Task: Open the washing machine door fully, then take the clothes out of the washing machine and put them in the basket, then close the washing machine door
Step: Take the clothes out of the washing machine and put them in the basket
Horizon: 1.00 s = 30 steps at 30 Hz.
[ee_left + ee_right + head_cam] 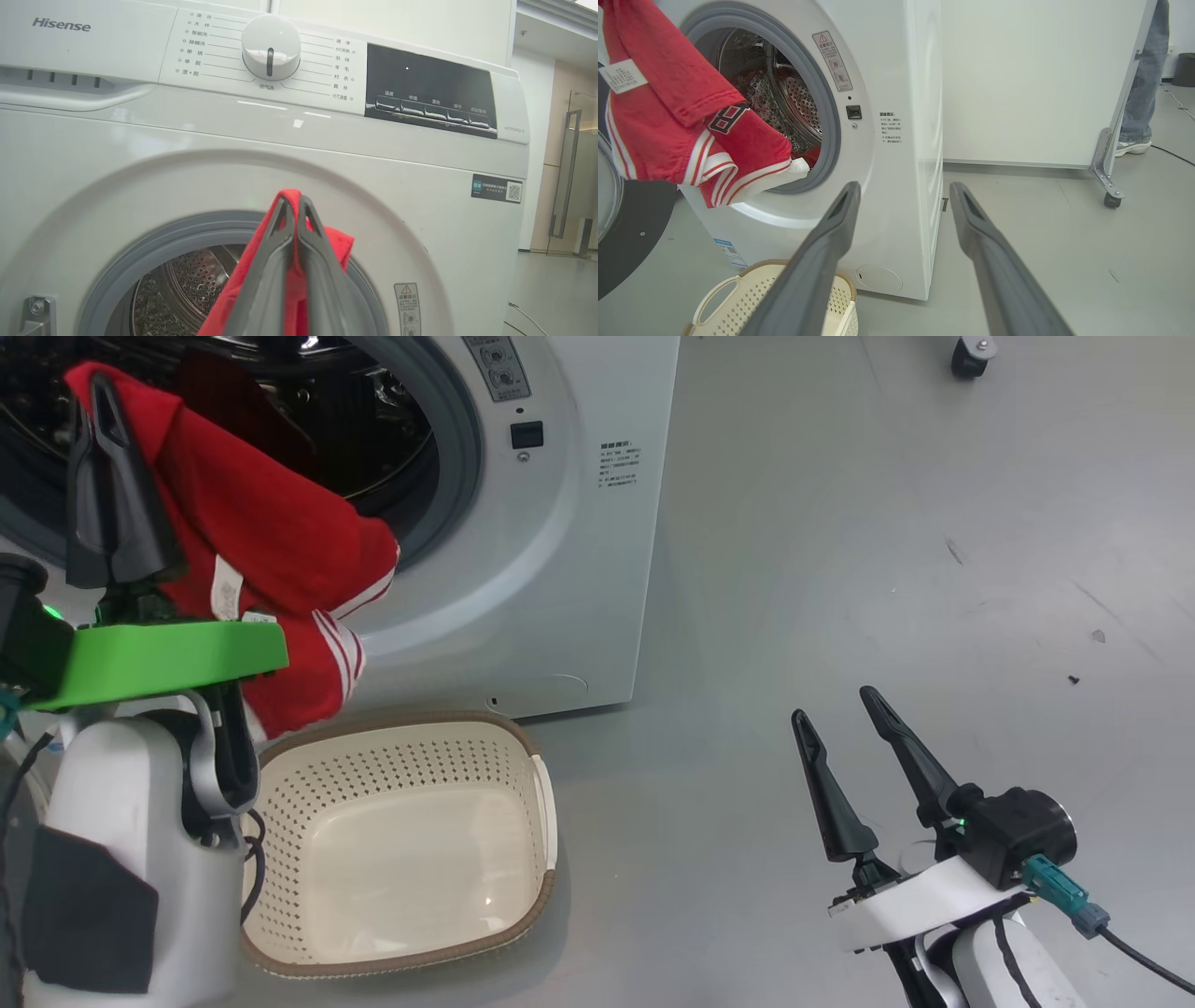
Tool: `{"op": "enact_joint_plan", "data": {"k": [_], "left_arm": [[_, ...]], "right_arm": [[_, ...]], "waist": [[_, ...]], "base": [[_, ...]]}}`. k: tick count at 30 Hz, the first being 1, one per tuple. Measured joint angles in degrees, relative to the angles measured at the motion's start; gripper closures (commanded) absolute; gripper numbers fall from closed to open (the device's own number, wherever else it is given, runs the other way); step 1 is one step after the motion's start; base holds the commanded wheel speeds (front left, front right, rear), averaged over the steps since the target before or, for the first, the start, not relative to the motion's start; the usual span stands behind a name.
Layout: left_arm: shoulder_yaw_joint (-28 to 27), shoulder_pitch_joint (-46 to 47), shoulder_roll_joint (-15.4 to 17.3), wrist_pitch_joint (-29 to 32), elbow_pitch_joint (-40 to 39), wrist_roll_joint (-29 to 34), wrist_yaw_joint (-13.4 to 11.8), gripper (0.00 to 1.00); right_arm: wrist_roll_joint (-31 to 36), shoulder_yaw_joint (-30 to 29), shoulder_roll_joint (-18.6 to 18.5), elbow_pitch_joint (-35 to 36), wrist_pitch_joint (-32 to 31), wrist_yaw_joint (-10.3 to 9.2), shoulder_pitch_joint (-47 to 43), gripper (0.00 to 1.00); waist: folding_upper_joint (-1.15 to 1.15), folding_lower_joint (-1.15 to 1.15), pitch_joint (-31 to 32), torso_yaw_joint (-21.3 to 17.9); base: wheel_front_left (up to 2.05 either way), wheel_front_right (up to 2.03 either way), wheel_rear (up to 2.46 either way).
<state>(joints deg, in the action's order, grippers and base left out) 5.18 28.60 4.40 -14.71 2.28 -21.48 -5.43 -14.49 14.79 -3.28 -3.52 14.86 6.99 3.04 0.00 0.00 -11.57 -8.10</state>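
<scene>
Clothes [271, 532] pinched in left pincer [295, 200]; right pincer [834, 703] spread wide.

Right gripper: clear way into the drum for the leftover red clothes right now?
Only partly, I'd say. The right gripper is open and empty, but the red garment held by the left gripper hangs across much of the drum mouth; only its right side looks free.

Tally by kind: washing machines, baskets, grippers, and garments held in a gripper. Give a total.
White front-loading washing machine: 1
Cream perforated plastic basket: 1
Dark two-fingered grippers, left gripper and right gripper: 2
Red soft garment with white trim, pinched by the left gripper: 1
Total: 5
</scene>
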Motion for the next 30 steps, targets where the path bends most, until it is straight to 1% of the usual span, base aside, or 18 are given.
{"op": "enact_joint_plan", "data": {"k": [7,13,16,25,30], "left_arm": [[-0.12,-2.24,-0.37,-0.04,-5.01,1.94,-0.08,1.00],[1.01,-6.12,-1.45,-0.05,-6.50,2.18,-0.32,1.00],[1.65,-8.20,-1.48,-0.05,-6.41,2.15,-0.33,1.00],[2.63,-15.01,-1.70,-0.01,-1.98,0.70,-0.78,1.00],[3.33,-16.70,-1.74,0.00,1.82,-1.05,-0.79,1.00]], "right_arm": [[0.01,-0.03,-0.02,0.12,0.00,0.00,-0.12,0.00],[0.07,-0.11,-0.08,1.14,0.00,0.00,-0.12,0.00],[0.09,-0.03,-0.12,1.42,0.00,0.00,-0.12,0.00],[0.09,0.44,-0.27,2.59,0.00,0.00,0.00,0.00],[0.08,0.36,-0.29,3.39,0.00,0.00,0.22,0.00]], "waist": [[0.00,0.00,0.20,0.51],[0.00,0.00,-0.55,0.81],[0.00,0.00,-1.29,0.95],[0.00,0.00,-4.36,0.79],[0.00,0.00,-6.57,0.24]], "base": [[0.00,0.00,0.00],[0.00,0.00,0.00],[0.00,0.00,0.00],[0.00,0.00,0.00],[0.00,0.00,0.00]]}}
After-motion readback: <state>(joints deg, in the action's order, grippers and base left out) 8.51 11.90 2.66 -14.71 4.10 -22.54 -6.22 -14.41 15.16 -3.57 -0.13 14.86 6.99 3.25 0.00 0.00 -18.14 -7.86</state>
